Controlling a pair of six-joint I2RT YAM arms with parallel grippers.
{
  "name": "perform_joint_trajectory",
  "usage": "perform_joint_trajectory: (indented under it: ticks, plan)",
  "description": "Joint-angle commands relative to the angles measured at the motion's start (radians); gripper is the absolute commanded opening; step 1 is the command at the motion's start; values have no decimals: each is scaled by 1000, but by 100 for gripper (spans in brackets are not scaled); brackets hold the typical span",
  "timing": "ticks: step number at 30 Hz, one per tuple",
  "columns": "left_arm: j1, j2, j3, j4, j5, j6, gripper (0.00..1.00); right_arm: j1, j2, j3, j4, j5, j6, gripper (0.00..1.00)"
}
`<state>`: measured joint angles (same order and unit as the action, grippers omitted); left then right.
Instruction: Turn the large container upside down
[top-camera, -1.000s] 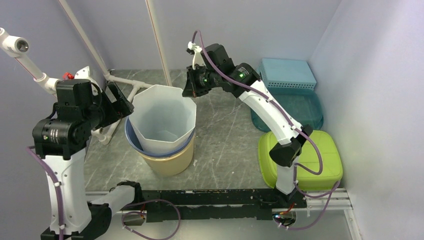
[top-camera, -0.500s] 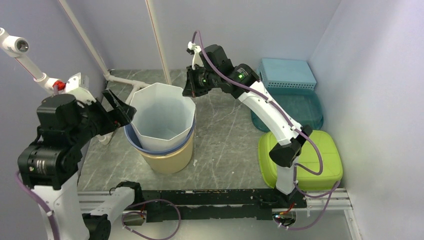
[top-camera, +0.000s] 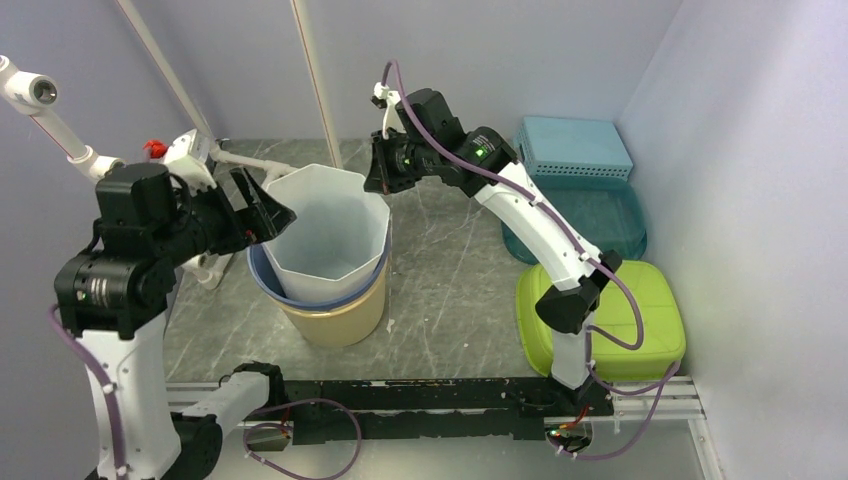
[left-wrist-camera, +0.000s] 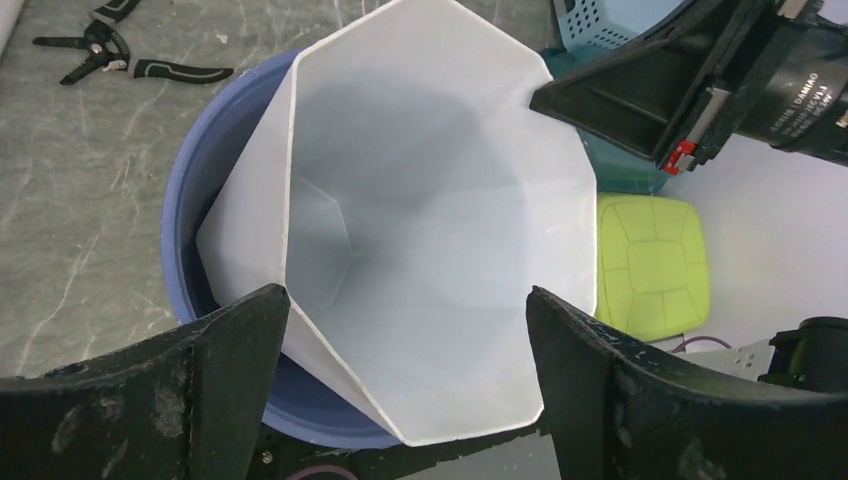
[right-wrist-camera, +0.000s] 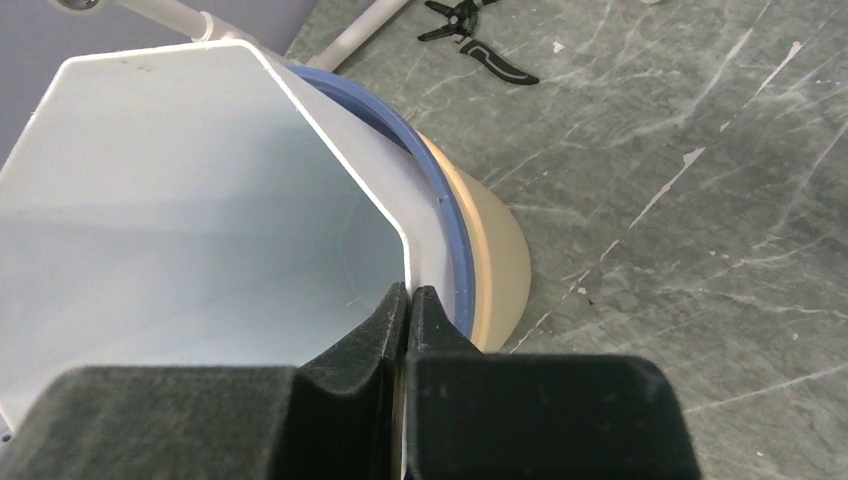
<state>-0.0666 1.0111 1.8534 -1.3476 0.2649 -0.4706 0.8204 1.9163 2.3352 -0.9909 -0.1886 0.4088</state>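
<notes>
Since one second ago the left gripper (top-camera: 268, 205) has swung from beside the left wall up to the left rim of the white container (top-camera: 330, 235), and its wrist has turned. The right arm has not moved.

The left gripper (left-wrist-camera: 405, 298) now stands fully spread and holds nothing. In its wrist view the near rim of the container lies between its two fingers, and I see no contact. The right gripper (right-wrist-camera: 408, 295) is closed tight on the thin rim at the far right side and pinches the wall.

I take the white container (left-wrist-camera: 430, 200), the tallest one, for the large one. It stands with its mouth up and its long axis vertical, nested in a blue container (top-camera: 262, 280), which sits in a beige container (top-camera: 335, 325) on the table (top-camera: 450, 270). The two grippers are at nearly opposite sides of the rim. The right one already has it, and the left one is just beside it. The turn probably needs both.

I count three nested containers, one green tub (top-camera: 640, 310), one teal tray (top-camera: 610, 215), one light blue basket (top-camera: 575, 145) and one small black tool (left-wrist-camera: 95, 50).
</notes>
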Motion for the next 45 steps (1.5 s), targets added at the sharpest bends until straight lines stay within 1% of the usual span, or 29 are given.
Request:
perform_joint_trajectory:
  ticks: [1, 4, 6, 8, 10, 14, 16, 18, 21, 24, 30, 33, 36, 40, 42, 44, 45]
  plan:
    - [-2, 41, 22, 11, 83, 45, 92, 2, -1, 79, 47, 37, 7, 0]
    - [-1, 67, 43, -35, 70, 70, 87, 6, -2, 80, 49, 48, 9, 0]
    - [-1, 83, 63, -93, 12, 83, 82, 9, -3, 88, 51, 52, 9, 0]
    - [-1, 89, 83, -131, -63, 102, 83, 11, -1, 94, 52, 54, 8, 0]
    - [-1, 91, 106, -154, -95, 111, 87, 13, 0, 102, 52, 55, 9, 0]
    - [-1, 95, 156, -175, -141, 111, 90, 16, -2, 108, 49, 73, 10, 0]
    - [-1, 98, 161, -186, -164, 110, 90, 17, -7, 107, 49, 84, 12, 0]
    - [-1, 102, 147, -202, -181, 111, 88, 17, -11, 105, 53, 84, 15, 0]
    - [-1, 108, 102, -214, -175, 107, 80, 19, -19, 99, 61, 81, 18, 0]
    - [-1, 90, 53, -181, -152, 100, 74, 23, -23, 98, 65, 73, 20, 0]
    - [-2, 118, 17, -168, -124, 111, 62, 44, -39, 98, 77, 74, 16, 0]
    - [-2, 118, 3, -152, -115, 106, 49, 49, -54, 91, 89, 76, 13, 0]
    - [-1, 117, -5, -142, -128, 100, 39, 52, -71, 63, 114, 21, 0, 0]
    - [-1, 111, -13, -135, -147, 93, 18, 52, -82, 48, 106, -47, -23, 0]
    - [-1, 107, -16, -127, -155, 88, 9, 52, -89, 39, 107, -77, -34, 0]
    - [-1, 103, -7, -119, -163, 84, 3, 50, -101, 15, 113, -101, -39, 0]
    - [-1, 104, -2, -119, -173, 81, 3, 50, -108, 0, 116, -112, -43, 0]
